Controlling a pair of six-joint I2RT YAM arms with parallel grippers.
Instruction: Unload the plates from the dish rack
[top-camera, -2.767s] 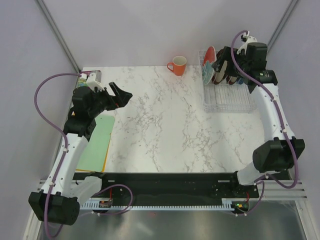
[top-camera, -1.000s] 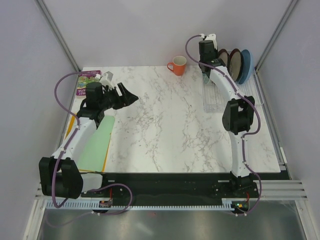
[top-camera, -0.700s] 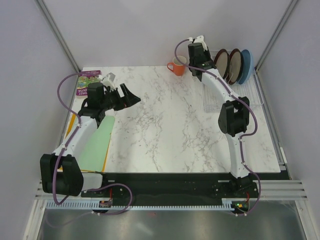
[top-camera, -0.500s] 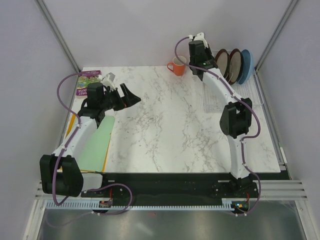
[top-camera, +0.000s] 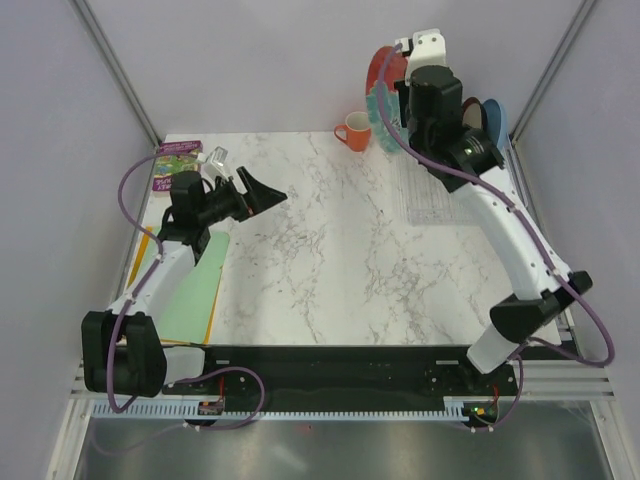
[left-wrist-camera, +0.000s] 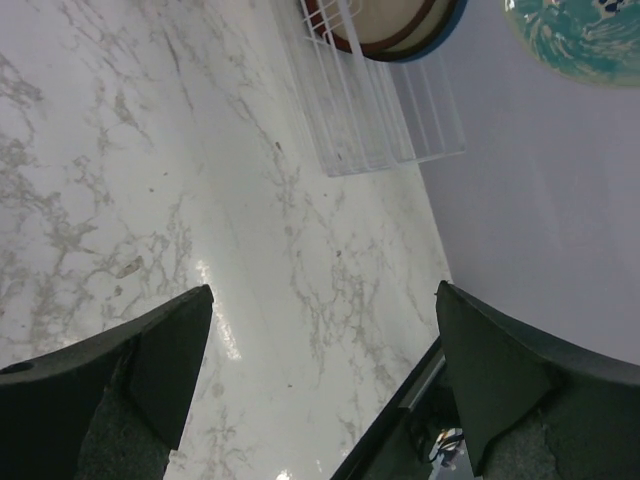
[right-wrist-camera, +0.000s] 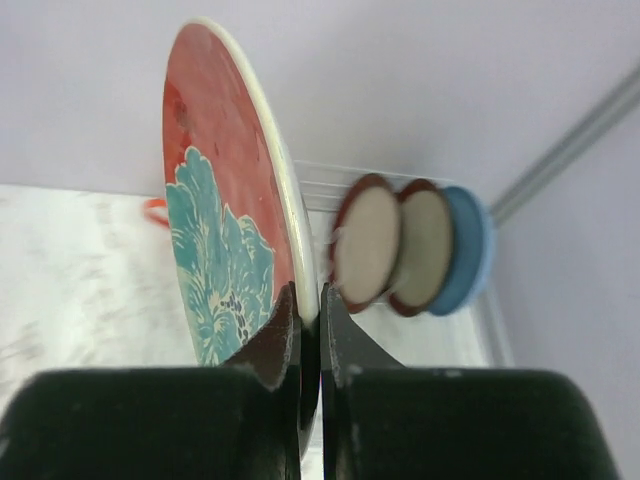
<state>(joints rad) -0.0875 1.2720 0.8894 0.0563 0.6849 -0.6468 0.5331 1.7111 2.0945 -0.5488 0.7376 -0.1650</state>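
The right arm's gripper (right-wrist-camera: 309, 305) is pinched tight on the bottom edge of the small red plate with the teal flower pattern (right-wrist-camera: 225, 240). It holds the plate on edge, high in the air, up and a little to the left of the white wire dish rack (top-camera: 450, 205). The plate touches neither the rack nor the marble-patterned table (top-camera: 330, 250).

In the rack stand the other three plates, upright in a row at its far end: two cream plates with dark red-brown rims (right-wrist-camera: 367, 243) (right-wrist-camera: 420, 245) and behind them a plain light blue plate (right-wrist-camera: 468, 248). An orange mug (top-camera: 354, 130) sits on the table just left of the rack.

Well to the left of the rack, across the table, the left gripper (left-wrist-camera: 320, 350) hangs with its jaws spread wide and nothing between them. It points toward the rack from above a pale green mat (top-camera: 190, 285).

To my eye this is the carry of the first plate: one is out and three are left to unload. The next move calls for swinging the red plate away from the rack and clear of the mug. It then has to tip from on-edge to flat and come down onto open marble before the pinch lets go. A hand-over to the waiting left gripper also looks possible.
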